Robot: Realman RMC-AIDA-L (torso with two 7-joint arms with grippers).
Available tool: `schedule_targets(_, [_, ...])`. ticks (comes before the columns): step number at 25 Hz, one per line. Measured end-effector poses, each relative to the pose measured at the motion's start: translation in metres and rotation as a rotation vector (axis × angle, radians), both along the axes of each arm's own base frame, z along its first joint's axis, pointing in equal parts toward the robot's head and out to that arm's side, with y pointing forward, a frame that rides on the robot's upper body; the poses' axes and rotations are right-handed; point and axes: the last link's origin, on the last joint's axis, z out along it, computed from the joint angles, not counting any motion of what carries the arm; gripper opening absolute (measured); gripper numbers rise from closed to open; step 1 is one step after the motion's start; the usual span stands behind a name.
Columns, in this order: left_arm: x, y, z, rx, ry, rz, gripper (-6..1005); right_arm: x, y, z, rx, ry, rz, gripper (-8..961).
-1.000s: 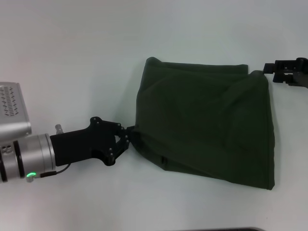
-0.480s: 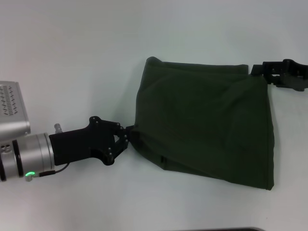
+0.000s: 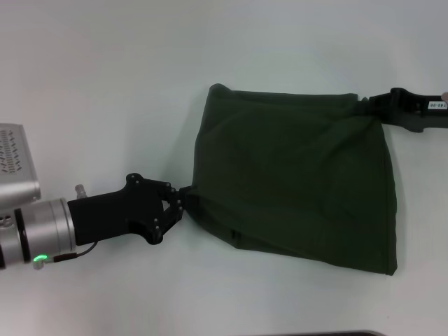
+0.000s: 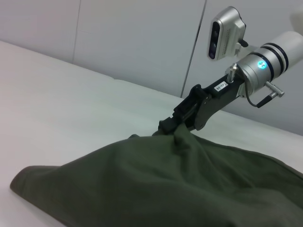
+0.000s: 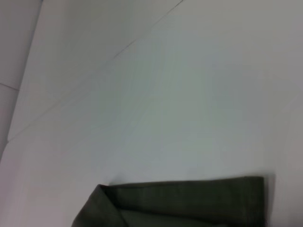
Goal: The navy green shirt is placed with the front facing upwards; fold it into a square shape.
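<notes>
The navy green shirt (image 3: 294,182) lies folded on the white table (image 3: 105,84), plain green side up, roughly a four-sided patch with a slanted near edge. My left gripper (image 3: 183,199) is shut on a bunched bit of the shirt's left edge, low on the table. My right gripper (image 3: 367,105) is at the far right corner, where the cloth is drawn to a point. In the left wrist view the right gripper (image 4: 169,125) is closing on a raised peak of the shirt (image 4: 165,179). The right wrist view shows only a folded edge of the shirt (image 5: 189,198).
The right arm's silver wrist and its camera (image 4: 227,30) reach in over the table's far side, with pale wall panels behind. A dark strip (image 3: 315,334) runs along the table's near edge. White tabletop surrounds the shirt.
My right gripper has moved left from off the shirt onto its far right corner and is closing on the cloth. The left gripper has kept its hold and shifted slightly toward me.
</notes>
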Motion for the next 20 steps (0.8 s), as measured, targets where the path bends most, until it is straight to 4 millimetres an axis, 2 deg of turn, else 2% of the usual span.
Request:
schedule_targets(2, [-0.001, -0.002, 0.000, -0.001, -0.001, 0.005, 39, -0.003, 0.002, 0.000, 0.005, 0.001, 0.010, 311])
schedule_targets(8, [-0.006, -0.009, 0.001, -0.008, -0.009, 0.019, 39, -0.012, 0.014, -0.003, 0.015, -0.017, 0.036, 117])
schedule_targets(20, [-0.015, -0.020, 0.013, -0.021, -0.027, 0.023, 38, -0.044, 0.038, -0.026, -0.015, -0.081, 0.122, 111])
